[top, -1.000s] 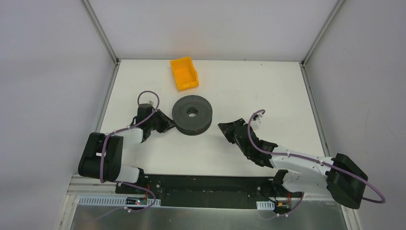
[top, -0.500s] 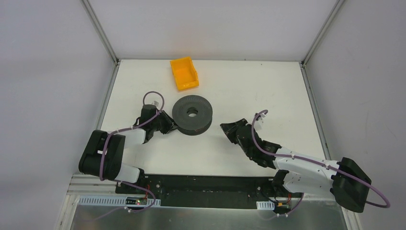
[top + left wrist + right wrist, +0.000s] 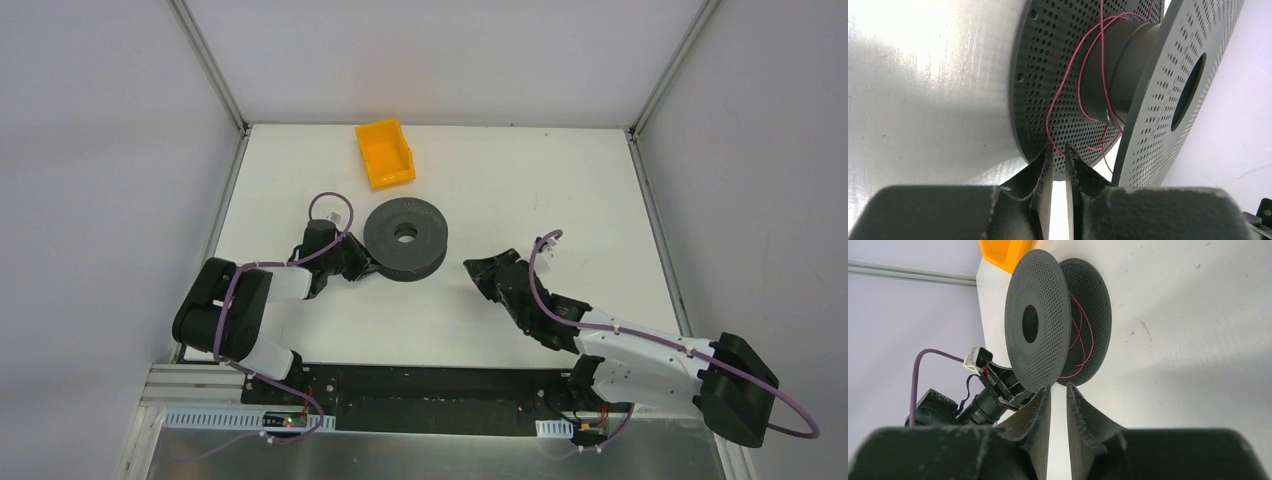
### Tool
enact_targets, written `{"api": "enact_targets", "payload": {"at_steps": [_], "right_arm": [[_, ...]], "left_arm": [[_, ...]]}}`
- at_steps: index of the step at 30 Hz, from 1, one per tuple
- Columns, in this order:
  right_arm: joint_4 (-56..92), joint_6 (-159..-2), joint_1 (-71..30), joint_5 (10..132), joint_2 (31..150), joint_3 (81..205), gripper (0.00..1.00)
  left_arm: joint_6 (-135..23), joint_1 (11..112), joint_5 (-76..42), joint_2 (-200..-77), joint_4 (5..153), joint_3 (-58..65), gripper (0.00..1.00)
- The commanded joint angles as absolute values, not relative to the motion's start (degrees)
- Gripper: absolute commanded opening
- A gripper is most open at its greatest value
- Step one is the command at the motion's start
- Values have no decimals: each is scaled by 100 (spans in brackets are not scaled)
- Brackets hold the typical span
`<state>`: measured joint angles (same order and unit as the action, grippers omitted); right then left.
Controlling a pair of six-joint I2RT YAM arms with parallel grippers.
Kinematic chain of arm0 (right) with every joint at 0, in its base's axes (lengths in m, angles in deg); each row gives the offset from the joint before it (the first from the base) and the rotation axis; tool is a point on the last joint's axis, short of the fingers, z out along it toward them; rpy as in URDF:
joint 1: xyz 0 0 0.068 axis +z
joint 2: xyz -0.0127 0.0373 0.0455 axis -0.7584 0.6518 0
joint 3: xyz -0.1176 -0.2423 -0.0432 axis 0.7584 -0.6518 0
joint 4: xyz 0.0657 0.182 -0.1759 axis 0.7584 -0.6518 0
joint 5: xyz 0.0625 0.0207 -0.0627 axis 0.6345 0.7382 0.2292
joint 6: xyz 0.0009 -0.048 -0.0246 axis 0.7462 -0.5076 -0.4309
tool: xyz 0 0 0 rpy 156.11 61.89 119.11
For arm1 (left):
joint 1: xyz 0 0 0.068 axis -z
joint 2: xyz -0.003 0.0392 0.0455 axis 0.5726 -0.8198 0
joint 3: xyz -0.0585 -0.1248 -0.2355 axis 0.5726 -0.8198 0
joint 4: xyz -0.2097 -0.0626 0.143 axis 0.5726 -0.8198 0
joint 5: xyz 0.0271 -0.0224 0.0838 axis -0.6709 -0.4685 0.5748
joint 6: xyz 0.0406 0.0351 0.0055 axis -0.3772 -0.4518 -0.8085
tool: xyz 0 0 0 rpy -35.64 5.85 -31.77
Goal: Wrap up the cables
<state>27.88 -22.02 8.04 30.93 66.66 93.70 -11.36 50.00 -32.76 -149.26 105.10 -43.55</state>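
Observation:
A dark grey perforated spool (image 3: 405, 250) lies flat on the white table. The thin reddish cable (image 3: 1066, 78) loops loosely round its hub between the two flanges; it also shows in the right wrist view (image 3: 1085, 322). My left gripper (image 3: 368, 268) is at the spool's left rim, its tips (image 3: 1058, 147) between the flanges. Its jaws are nearly together, and the cable crosses right at the tips. My right gripper (image 3: 470, 268) is to the right of the spool and apart from it. Its jaws (image 3: 1058, 386) are slightly open and empty, and point at the spool (image 3: 1038, 320).
An orange bin (image 3: 385, 152) stands behind the spool near the table's far edge. Grey walls with metal rails border the table on the left, right and back. The left wrist (image 3: 983, 390) shows beyond the spool in the right wrist view.
My left gripper has moved right, up against the spool's left rim, and the spool has shifted slightly right. The right gripper has crept a little away from the spool.

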Motion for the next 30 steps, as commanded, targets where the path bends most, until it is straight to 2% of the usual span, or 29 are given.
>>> {"api": "enact_targets", "payload": {"at_steps": [1,15,25,30], "right_arm": [[2721,-2298,818,2901,6490,9482,20],[2719,-2301,888,2914,6468,9517,20],[2592,-2356,932,2919,6498,9565,22],[2290,-2805,934,3022,6510,9738,23]], "left_arm": [[-1141,5058,-3344,-14771,10798,-4264,12],[-1283,5058,-3001,-14057,10402,-4369,20],[-1216,5058,-2785,-13643,10120,-4611,22],[-1389,5058,-2386,-13004,9345,-4631,22]]}}
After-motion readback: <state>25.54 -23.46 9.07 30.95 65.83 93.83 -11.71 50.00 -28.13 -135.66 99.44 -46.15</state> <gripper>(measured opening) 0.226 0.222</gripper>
